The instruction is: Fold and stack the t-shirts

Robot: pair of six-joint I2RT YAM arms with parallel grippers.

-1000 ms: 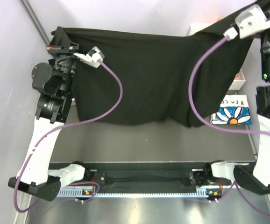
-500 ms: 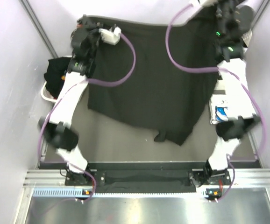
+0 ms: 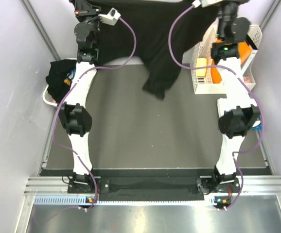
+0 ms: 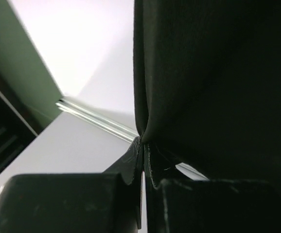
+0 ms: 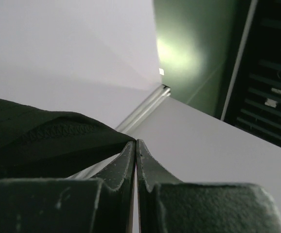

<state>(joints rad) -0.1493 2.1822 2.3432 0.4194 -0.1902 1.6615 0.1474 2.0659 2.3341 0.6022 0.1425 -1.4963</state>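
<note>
- The dark grey surface (image 3: 131, 141) runs from the arm bases to the far wall.
- The black t-shirt (image 3: 155, 34) is held up at the far edge, between both hands. Its lower corner droops towards the surface, right of centre.
- A white laundry basket (image 3: 47, 98) sits at the far left with a black bundle of cloth (image 3: 58, 80) in it.
- A white tray (image 3: 201, 73) at the far right holds an orange folder (image 3: 217, 74).
- The left hand (image 4: 143, 145) is fully closed, pinching a fold of the t-shirt.
- The right hand (image 5: 135, 144) is fully closed, with the shirt's stitched hem caught at its fingertips.
</note>
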